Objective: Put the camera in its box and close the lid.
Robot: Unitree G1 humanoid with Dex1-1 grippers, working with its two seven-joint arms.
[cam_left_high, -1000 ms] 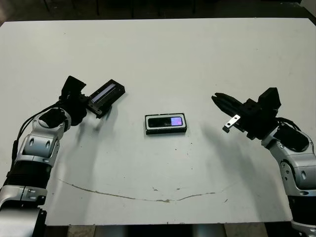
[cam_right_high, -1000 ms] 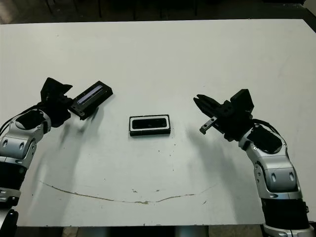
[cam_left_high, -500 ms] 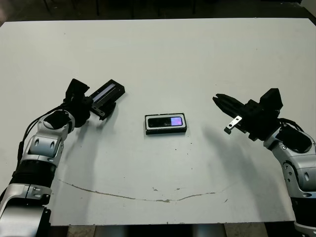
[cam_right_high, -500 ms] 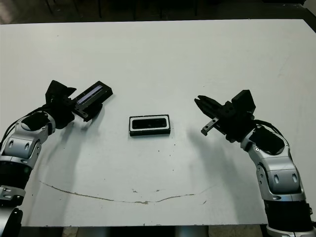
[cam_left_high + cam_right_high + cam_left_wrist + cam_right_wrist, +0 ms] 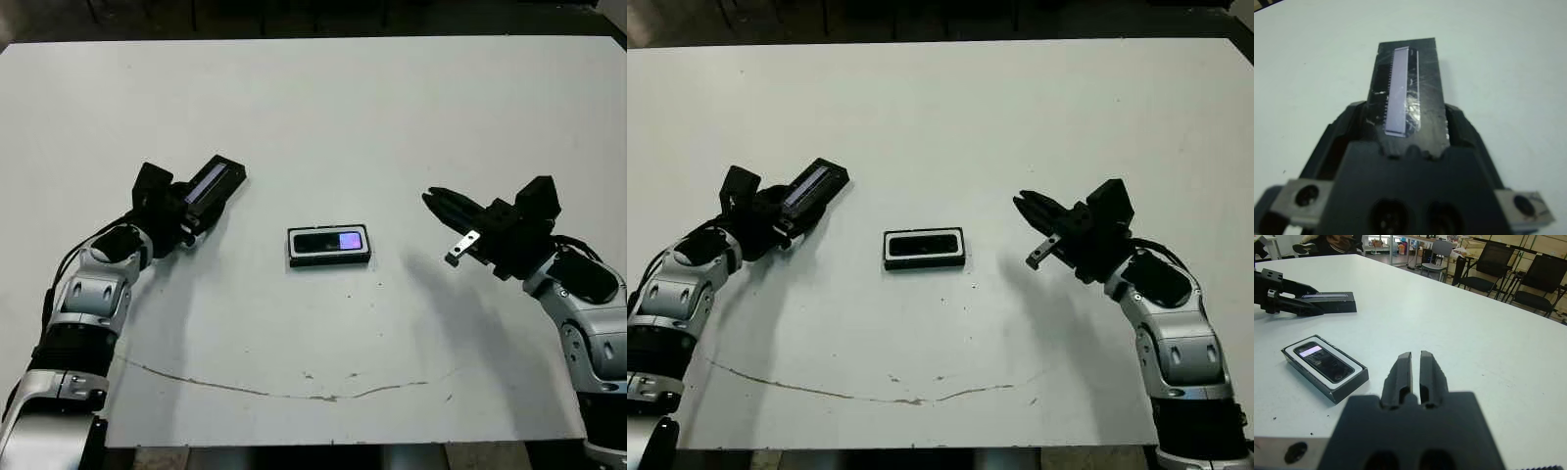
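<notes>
The camera, its bluish-purple screen lit at the right end, lies flat inside the white-lined box at the middle of the table. My left gripper is shut on the near end of the lid, left of the box. The lid's pale strip faces up, and the lid points away toward the far right. My right gripper hovers right of the box, shut and holding nothing, with its fingers pointing left and away, past the far side of the box. The right wrist view shows the camera and the lid beyond it.
A thin brown scuff line runs across the white table near its front edge. Black chairs stand beyond the far side of the table in the right wrist view.
My left wrist has moved a little toward the box and turned the lid, so the lid now points more steeply away. The right gripper, camera and box have stayed in place.
</notes>
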